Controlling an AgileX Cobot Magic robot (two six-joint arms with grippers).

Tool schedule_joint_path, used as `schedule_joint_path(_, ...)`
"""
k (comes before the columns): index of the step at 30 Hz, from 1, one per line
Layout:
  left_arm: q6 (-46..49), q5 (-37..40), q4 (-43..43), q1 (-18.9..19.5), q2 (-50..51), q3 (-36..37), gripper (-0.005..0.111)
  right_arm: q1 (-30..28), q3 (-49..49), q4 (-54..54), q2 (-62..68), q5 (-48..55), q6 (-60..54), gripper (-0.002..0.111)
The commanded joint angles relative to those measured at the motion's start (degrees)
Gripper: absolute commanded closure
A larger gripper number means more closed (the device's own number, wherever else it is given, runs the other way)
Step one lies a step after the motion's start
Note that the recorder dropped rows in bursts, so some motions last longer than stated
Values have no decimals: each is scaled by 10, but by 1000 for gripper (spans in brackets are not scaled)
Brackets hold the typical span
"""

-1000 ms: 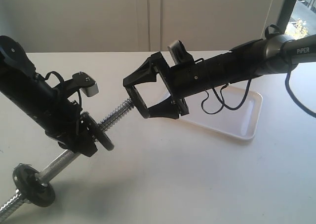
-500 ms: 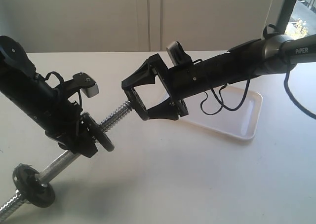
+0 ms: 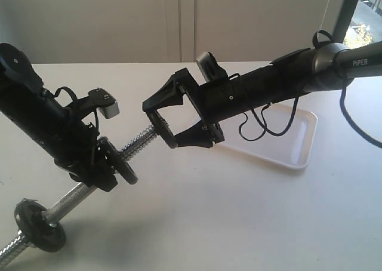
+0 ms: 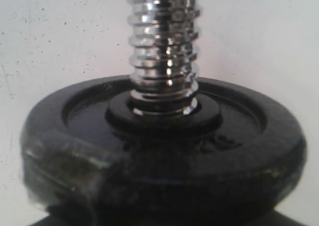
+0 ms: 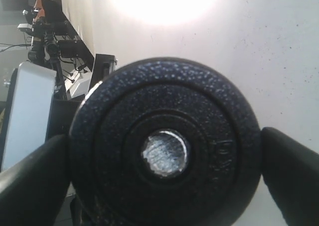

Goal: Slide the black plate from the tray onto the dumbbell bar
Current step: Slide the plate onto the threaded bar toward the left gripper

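On bar (image 3: 140, 141) two discs (image 3: 40, 224) (image 3: 125, 168); left fingers (image 3: 102, 178) clamp it, right fingers (image 5: 291, 171) pinch black plate (image 5: 164, 94).

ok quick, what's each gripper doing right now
left gripper: closed, holding the dumbbell bar
right gripper: closed on the black plate

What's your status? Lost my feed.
Left gripper clamped on the dumbbell bar. Right gripper holds the black plate, hole on the bar's threaded tip. Thread clear ahead.
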Motion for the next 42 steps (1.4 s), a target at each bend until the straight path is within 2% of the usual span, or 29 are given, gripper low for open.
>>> schedule_joint_path(1,-6,21,-55,-2,-25,-10,107,10,-3,23,-10,36,-7,108)
schedule_joint_path(42,-6,21,-56,-2,-25,-10,107,59,-3,19,-10,36,-8,108)
